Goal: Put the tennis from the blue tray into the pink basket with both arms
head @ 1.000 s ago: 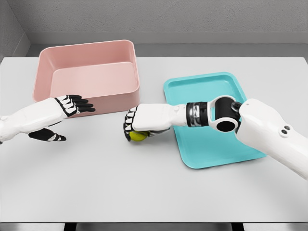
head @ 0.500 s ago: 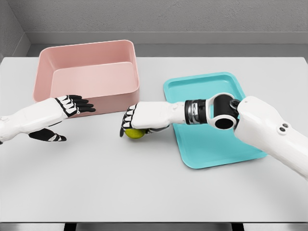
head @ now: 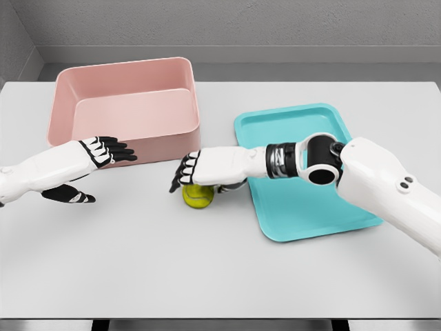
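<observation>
Grey walls back a pale grey counter point(head: 207, 276) seen from the head camera. Pink basket point(head: 124, 110), a deep rectangular bin, stands at the rear left of the counter; blue tray point(head: 303, 214), shallow with rounded corners, lies to the right of centre. Tennis ball point(head: 198, 197), yellow-green, rests on the bare counter between the two containers, just left of the tray's near-left edge and in front of the basket's near-right corner, outside both. Right hand point(head: 200, 171), its arm entering from the right and crossing the tray's left side, hovers palm-down directly above the ball; the fingers are loosely extended over the ball's top and do not enclose it, though whether they touch it cannot be told. Left hand point(head: 96, 162), its arm entering from the left edge, sits in front of the basket's near wall, fingers extended toward the right and thumb spread downward, holding nothing, well apart from the ball
</observation>
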Tool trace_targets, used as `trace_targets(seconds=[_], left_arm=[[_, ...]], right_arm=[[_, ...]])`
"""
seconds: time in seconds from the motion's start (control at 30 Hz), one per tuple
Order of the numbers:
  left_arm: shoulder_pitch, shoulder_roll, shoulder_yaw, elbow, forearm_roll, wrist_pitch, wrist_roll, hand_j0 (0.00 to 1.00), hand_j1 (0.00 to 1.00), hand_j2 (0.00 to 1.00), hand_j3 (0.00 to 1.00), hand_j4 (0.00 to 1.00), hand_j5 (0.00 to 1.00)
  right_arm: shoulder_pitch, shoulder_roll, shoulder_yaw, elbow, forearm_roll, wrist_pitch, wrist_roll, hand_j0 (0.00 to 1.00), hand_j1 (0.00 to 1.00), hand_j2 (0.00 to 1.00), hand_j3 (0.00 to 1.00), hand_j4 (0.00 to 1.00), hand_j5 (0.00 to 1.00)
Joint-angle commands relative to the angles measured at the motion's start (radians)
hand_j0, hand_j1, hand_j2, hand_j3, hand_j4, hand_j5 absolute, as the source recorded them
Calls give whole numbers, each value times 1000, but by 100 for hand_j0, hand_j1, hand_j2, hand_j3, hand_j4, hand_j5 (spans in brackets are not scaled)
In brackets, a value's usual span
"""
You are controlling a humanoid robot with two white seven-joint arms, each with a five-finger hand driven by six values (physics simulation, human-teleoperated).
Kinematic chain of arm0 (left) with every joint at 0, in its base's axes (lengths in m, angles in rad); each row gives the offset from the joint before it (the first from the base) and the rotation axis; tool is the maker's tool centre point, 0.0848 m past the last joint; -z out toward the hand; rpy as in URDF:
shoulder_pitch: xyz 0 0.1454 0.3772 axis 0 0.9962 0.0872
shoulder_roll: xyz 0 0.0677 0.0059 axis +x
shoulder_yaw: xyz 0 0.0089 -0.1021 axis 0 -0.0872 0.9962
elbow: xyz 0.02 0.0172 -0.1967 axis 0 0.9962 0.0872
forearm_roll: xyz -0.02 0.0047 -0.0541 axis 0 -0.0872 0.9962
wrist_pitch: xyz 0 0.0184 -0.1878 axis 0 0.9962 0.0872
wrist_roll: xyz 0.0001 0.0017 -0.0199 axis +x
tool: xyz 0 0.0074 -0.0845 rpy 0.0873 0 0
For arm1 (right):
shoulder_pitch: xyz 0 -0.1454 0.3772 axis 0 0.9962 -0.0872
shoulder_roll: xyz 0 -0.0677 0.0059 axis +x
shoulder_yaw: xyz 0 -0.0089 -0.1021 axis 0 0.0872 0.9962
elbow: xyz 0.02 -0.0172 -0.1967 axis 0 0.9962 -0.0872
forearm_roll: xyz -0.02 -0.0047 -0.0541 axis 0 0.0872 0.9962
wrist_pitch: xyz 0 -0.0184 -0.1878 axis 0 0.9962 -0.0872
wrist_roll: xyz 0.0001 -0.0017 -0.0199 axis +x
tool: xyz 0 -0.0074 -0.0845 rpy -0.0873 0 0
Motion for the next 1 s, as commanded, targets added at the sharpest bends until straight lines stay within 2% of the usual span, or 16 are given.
trace_targets(seconds=[0.0, 0.43, 0.57, 0.63, 0.7, 0.73, 0.8, 0.87, 0.97], left_arm=[[0, 1, -1, -1, 8, 0, 1, 100, 100, 100, 100, 100, 100], [5, -8, 1, -1, 21, 0, 1, 100, 100, 100, 100, 100, 100], [3, -14, 1, -1, 21, 0, 1, 100, 100, 100, 100, 100, 100], [3, -25, 1, -1, 21, 0, 0, 100, 100, 100, 100, 100, 100], [3, -34, 1, -1, 21, 0, 0, 100, 100, 100, 100, 100, 100], [3, -46, -1, -1, 21, 0, -3, 100, 100, 100, 100, 100, 100], [3, -65, -1, -1, 22, 0, -8, 100, 100, 100, 100, 100, 100], [3, -77, -1, -4, 24, 0, -8, 100, 100, 100, 100, 100, 100], [2, -108, -3, -10, 28, 0, -9, 100, 100, 100, 100, 100, 100]], right_arm=[[0, 0, -1, 1, -2, 2, 1, 100, 100, 100, 100, 100, 100], [-9, -17, -22, -2, 5, 2, 16, 100, 100, 100, 100, 100, 100], [-9, -29, -97, -1, 5, 2, 55, 100, 100, 100, 100, 100, 100], [-9, -90, -163, -4, -3, 2, 46, 100, 100, 100, 100, 100, 100], [-2, -187, -218, 2, -26, 2, 19, 100, 100, 100, 100, 100, 100], [8, -268, -278, 11, -37, 2, 6, 100, 100, 100, 100, 100, 100], [44, -418, -300, 10, -118, 2, 4, 100, 100, 100, 100, 100, 100], [74, -454, -301, 2, -133, 2, 4, 100, 100, 100, 100, 100, 100], [87, -452, -323, 4, -133, 2, 6, 100, 100, 100, 100, 100, 100]])
